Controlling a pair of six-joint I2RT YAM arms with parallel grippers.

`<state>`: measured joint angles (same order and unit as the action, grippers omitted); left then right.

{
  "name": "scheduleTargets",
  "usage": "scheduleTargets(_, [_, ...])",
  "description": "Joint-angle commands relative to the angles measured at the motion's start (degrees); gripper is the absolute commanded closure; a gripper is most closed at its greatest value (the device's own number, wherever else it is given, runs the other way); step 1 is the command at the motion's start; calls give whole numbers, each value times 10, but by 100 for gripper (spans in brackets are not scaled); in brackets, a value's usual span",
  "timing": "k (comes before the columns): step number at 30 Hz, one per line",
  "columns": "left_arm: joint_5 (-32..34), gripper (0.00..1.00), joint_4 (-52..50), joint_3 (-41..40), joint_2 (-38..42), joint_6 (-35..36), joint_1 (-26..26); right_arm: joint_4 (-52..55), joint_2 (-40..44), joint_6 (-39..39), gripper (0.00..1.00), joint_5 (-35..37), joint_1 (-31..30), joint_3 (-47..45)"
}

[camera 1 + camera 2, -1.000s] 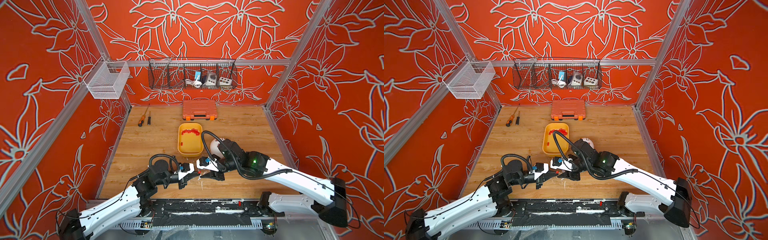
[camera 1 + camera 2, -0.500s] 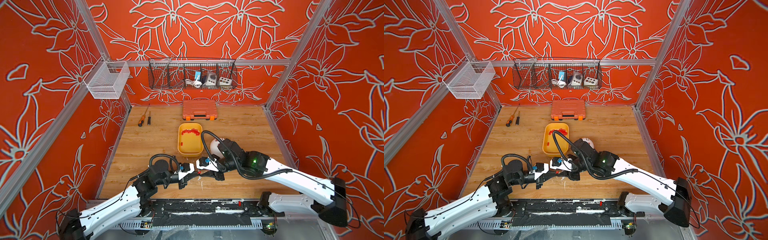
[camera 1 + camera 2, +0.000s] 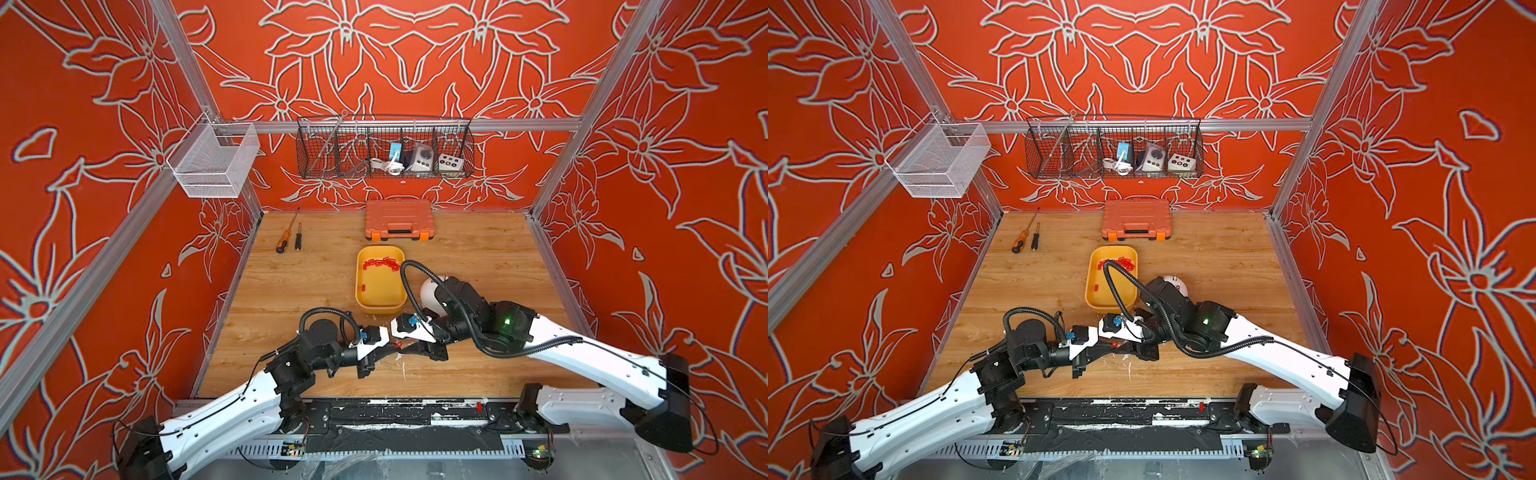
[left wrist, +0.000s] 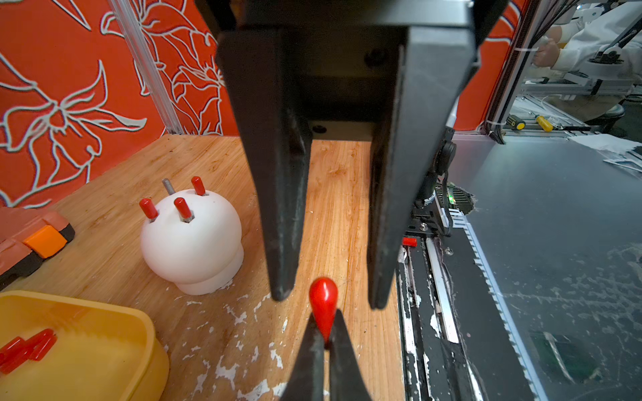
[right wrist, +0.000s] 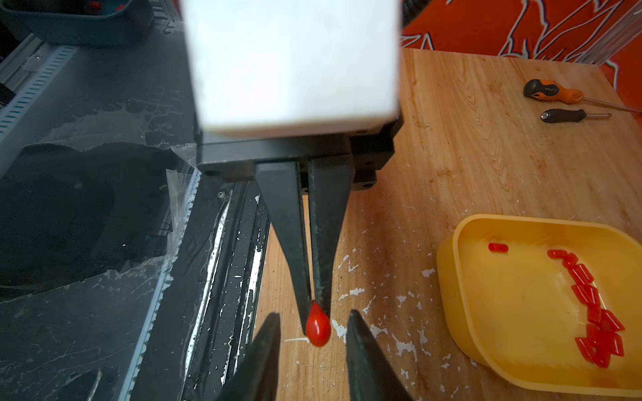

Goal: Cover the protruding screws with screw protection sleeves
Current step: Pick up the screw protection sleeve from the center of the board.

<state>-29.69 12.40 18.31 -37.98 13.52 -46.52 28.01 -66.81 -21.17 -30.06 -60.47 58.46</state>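
**Item 1: left gripper**. Jaws are pressed together on one red screw protection sleeve, pinching one end flat. The sleeve's rounded end sticks out past the tips, over the near edge of the wooden table.

**Item 2: right gripper**. It is nose to nose with the left gripper, jaws moderately apart. Its fingers stand on either side of the held sleeve's rounded end. A gap shows on both sides and no contact is seen.

**Item 3: white dome**. It stands upright on the table, just beside the yellow tray on the robot's right of it. The right arm partly hides it in both top views.

**Item 4: protruding screws.** There are four on the dome's top. Three are capped screws wearing red sleeves. One is a bare screw, grey.

**Item 5: loose sleeves**. They lie bunched along the tray's far end, with a lone sleeve apart from them.

**Item 6: far end of the table.** Two screwdrivers lie side by side, and an orange case is shut.

**Change against one second ago.** The two gripper heads stand slightly closer together. The tray, dome, screwdrivers and case are where they were.
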Motion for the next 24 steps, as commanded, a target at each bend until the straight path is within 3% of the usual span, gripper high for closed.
scheduleTargets(1, [-6, 100, -2, 2, 1, 11, -4, 9, -3, -8, 77, -6, -5, 20])
scheduleTargets(9, [-2, 100, -4, 2, 3, 14, -4, 12, -3, -4, 100, -15, -5, 23])
scheduleTargets(12, [9, 99, -10, 1, 8, 18, -4, 9, -3, 4, 100, -16, -5, 24])
scheduleTargets(13, [16, 96, -11, 1, 13, 18, -4, 7, -3, 11, 100, -16, -5, 25])
scheduleTargets(15, [42, 73, -9, -9, 33, 20, -4, -7, 1, 34, 100, -12, -4, 24])
scheduleTargets(16, [60, 71, -6, -16, 47, 20, -4, -22, 4, 53, 100, -11, -2, 21])
scheduleTargets(19, [140, 62, 1, -48, 112, 18, -4, -105, 5, 164, 100, -16, 13, -1])
scheduleTargets(24, [232, 53, 9, -105, 234, 22, -4, -315, -19, 445, 100, -86, 48, -61])
